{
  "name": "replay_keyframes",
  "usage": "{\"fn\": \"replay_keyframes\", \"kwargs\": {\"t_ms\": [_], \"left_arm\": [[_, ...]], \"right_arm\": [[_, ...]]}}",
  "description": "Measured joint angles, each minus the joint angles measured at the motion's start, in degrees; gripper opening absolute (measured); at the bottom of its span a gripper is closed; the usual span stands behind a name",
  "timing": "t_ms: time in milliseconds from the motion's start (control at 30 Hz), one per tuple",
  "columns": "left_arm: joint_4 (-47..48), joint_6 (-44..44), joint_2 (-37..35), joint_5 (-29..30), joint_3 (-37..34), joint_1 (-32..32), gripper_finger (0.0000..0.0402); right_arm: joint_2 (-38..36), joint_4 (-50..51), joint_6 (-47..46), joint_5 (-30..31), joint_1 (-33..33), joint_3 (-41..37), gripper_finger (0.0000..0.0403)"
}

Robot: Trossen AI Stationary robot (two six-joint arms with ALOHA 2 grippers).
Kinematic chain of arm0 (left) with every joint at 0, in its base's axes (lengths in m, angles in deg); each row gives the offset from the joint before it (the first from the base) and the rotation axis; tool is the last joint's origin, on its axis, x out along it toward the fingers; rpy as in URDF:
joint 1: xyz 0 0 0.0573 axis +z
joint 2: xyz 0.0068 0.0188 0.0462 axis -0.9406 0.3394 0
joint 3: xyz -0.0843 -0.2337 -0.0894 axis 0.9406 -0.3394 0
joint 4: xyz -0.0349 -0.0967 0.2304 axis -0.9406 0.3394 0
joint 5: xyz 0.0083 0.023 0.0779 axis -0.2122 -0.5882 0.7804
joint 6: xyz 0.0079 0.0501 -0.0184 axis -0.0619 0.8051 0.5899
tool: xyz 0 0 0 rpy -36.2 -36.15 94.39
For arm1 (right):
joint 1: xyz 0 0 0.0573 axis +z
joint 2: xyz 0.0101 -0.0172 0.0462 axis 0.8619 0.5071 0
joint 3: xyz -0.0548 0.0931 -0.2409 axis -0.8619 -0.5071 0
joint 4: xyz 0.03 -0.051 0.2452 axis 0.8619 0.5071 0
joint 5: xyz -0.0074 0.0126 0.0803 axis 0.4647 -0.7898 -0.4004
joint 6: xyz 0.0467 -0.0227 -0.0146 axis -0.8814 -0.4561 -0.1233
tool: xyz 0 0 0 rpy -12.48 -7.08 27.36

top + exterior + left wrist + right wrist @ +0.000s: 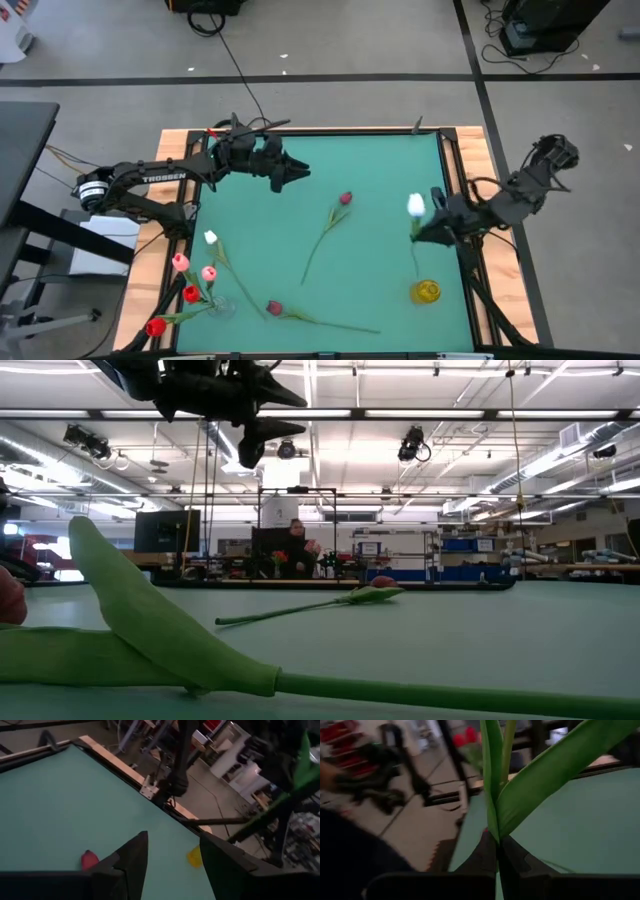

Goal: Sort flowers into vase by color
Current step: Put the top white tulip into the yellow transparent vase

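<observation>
My right gripper (428, 228) is clamped tight on the green stem of the white tulip (416, 206), held up off the green surface (380, 250) near its right edge. In my right wrist view the stem and two long leaves (540, 780) rise straight out from between my closed fingers (485, 852). The white head sits just beyond my fingertips, and the stem trails back under me toward the yellow vase (425, 291), which stands just behind my gripper by the near right corner.

My left gripper (300, 172) hangs empty over the far left part of the surface with its fingers (131, 857) spread apart, nothing between them. Ahead of it and somewhat toward the right arm lies a dark red tulip (345, 199), its stem running back toward the near edge. In the low view that same flower (380, 592) rests flat on the surface.

Well behind my left gripper, near the left corner, a clear vase (222, 306) holds a cluster of red and pink tulips (190, 280), with another white tulip (210, 238) just beside them. A maroon tulip (274, 308) lies flat near that vase, its long stem stretching toward the yellow vase.
</observation>
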Motion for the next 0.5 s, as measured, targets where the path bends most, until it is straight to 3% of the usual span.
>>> {"fn": "replay_keyframes", "kwargs": {"t_ms": [200,500], "left_arm": [[-0.1,-3.0,0.0,1.7,0.0,0.0,0.0185],[-0.1,-5.3,0.0,4.5,0.0,-3.1,0.0185]], "right_arm": [[-2.9,2.4,-1.3,1.2,8.6,0.0,0.0008],[-3.6,1.0,-1.8,14.1,22.1,-6.8,0.0007]]}}
